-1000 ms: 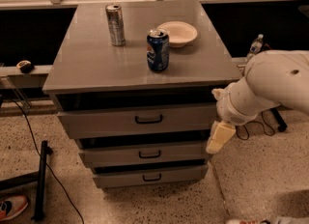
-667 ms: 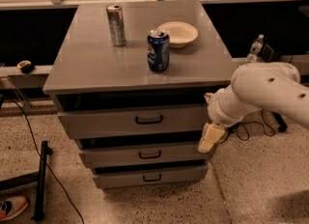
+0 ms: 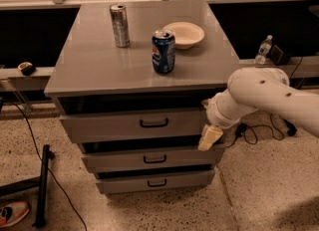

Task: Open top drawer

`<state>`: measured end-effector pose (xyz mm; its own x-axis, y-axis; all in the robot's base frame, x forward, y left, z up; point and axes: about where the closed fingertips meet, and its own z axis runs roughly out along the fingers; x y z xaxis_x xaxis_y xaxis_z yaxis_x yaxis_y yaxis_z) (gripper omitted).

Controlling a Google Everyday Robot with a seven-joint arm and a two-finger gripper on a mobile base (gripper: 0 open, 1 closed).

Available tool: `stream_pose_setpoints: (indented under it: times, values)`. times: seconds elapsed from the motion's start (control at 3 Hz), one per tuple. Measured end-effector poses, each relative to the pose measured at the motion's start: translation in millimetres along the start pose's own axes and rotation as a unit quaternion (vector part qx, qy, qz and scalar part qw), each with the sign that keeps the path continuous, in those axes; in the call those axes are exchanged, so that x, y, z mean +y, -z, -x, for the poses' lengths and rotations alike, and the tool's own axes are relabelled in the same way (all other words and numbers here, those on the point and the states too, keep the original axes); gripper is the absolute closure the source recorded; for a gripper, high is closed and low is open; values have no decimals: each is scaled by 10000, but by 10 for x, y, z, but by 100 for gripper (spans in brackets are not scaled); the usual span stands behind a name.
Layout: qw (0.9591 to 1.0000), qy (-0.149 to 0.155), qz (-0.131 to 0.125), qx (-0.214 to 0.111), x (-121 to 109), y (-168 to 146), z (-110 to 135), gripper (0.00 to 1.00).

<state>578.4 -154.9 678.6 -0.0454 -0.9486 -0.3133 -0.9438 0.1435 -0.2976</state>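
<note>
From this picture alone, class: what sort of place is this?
Probably an office or lab corner: grey drawer cabinet on speckled floor, cables by a window ledge. The gripper hangs at the top drawer, right end.

A speckled beige terrazzo floor (image 3: 259, 195) spreads around the grey flat-topped desk (image 3: 94, 60), with tangled black cables (image 3: 242, 128) at right and a black metal stand (image 3: 42, 185) lying at left. Behind runs a long grey ledge (image 3: 304, 61) over a dark recess. The tool (image 3: 210, 138) hangs at the desk's front right corner.

white arm (image 3: 264, 95) stretches in from the right edge, tool (image 3: 210, 138) pointing down, just right of centre
</note>
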Motion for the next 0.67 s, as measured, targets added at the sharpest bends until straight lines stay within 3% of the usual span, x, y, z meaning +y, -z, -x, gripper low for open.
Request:
stream_pose_setpoints:
  times: [0.33, 0.67]
  values:
    - [9995, 81, 253, -194, -5, -84, 6, 39]
    - [9992, 114, 312, -216, 18, -44, 8, 62]
